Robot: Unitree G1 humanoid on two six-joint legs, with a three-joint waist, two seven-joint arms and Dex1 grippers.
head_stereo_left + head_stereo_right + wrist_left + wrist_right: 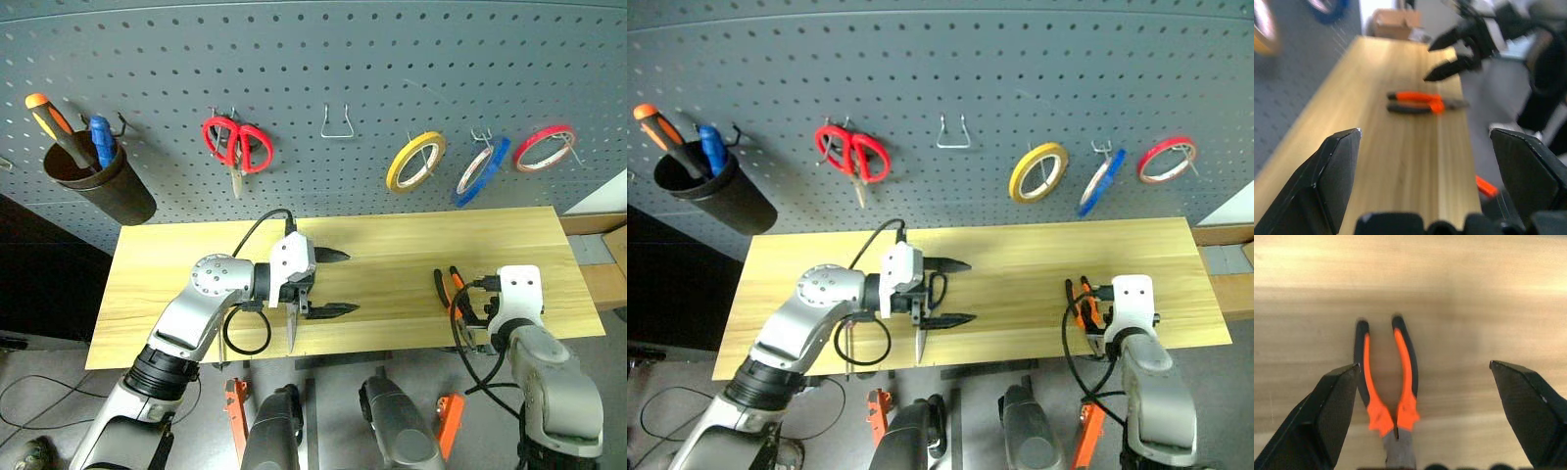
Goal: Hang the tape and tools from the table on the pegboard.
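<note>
- Now, L to R: left gripper (341, 284) hovers over the table (392, 245) mid-left, jaws wide apart, empty, pointing toward the robot's right.
- Something slim and pointed, poss. scissors or a screwdriver, lies under it; can't tell which.
- Pliers (1386, 382) lie flat at table's right, between the right gripper (1425, 382) jaws, long axis along its pointing line, handles away.
- Right jaws apart, nothing held; right arm clearly nearer.
- Pegboard (343, 59) behind: blue tape (482, 171) already hung; bare hook (336, 122) mid-board looks free for pliers.
</note>
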